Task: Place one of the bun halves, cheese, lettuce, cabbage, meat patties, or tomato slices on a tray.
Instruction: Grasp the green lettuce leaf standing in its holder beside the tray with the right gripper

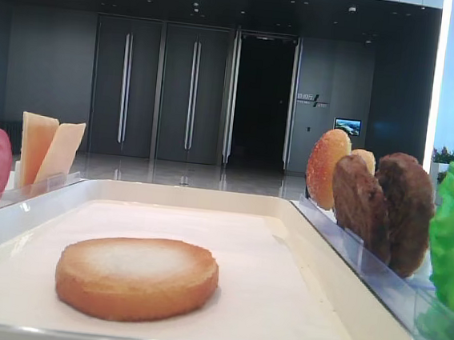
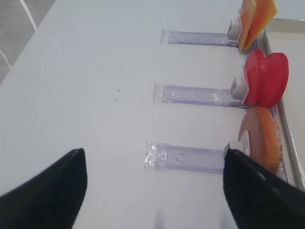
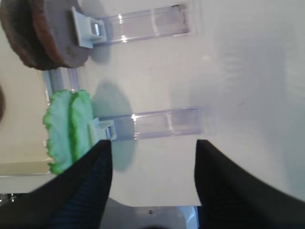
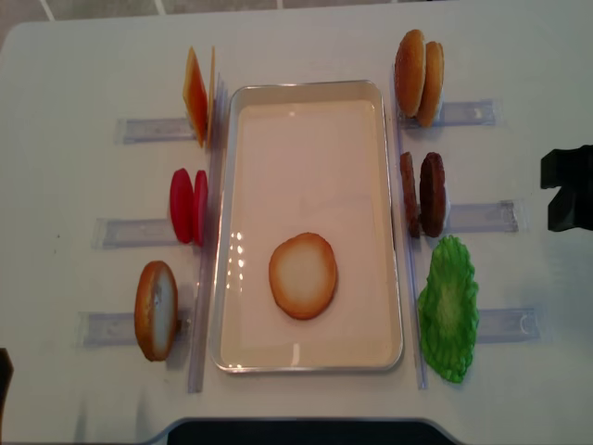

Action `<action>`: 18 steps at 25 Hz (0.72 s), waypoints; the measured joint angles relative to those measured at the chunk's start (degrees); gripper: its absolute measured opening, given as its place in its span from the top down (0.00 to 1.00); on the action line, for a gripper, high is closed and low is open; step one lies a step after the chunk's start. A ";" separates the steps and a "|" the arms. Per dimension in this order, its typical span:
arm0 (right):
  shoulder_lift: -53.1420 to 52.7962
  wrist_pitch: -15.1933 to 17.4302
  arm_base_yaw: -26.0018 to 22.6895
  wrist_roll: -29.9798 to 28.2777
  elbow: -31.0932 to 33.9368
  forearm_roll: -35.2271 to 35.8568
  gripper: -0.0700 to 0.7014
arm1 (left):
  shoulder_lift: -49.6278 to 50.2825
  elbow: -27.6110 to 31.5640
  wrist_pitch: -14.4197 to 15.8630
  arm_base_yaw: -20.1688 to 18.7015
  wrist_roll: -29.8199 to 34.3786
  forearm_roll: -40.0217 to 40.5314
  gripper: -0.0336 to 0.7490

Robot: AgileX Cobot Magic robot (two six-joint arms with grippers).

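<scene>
One bun half [image 4: 303, 275] lies flat, pale face up, in the cream tray [image 4: 315, 354]. Standing in clear holders left of the tray are cheese [image 4: 196, 93], tomato slices [image 4: 188, 206] and another bun half [image 4: 156, 310]. On the right stand two bun halves [image 4: 419, 65], meat patties [image 4: 423, 195] and lettuce [image 4: 447, 306]. Cabbage is out of view. My right gripper [image 3: 152, 157] is open and empty over bare table, right of the lettuce [image 3: 66, 131]. My left gripper [image 2: 155, 186] is open and empty, left of the bun half [image 2: 262, 138].
Clear plastic holders [image 4: 482, 215] stick out from both long sides of the tray onto the white table [image 4: 74, 185]. A holder [image 2: 186, 157] lies just ahead of the left gripper. Another holder [image 3: 162, 123] lies just beyond the right fingertips [image 3: 102, 160].
</scene>
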 joint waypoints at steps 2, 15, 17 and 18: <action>0.00 0.00 4.31 3.81 0.00 0.05 0.39 | 0.00 0.00 0.00 0.00 0.00 0.00 0.07; 1.19 -2.08 26.93 17.61 0.00 -0.32 0.39 | 0.00 0.00 0.00 0.00 0.00 0.00 0.07; 2.64 -2.69 27.20 17.61 0.00 -1.32 0.39 | 0.00 0.00 0.00 0.00 0.00 0.00 0.07; 3.56 -2.86 27.21 17.61 0.00 -1.85 0.39 | 0.00 0.00 0.00 0.00 0.00 0.00 0.07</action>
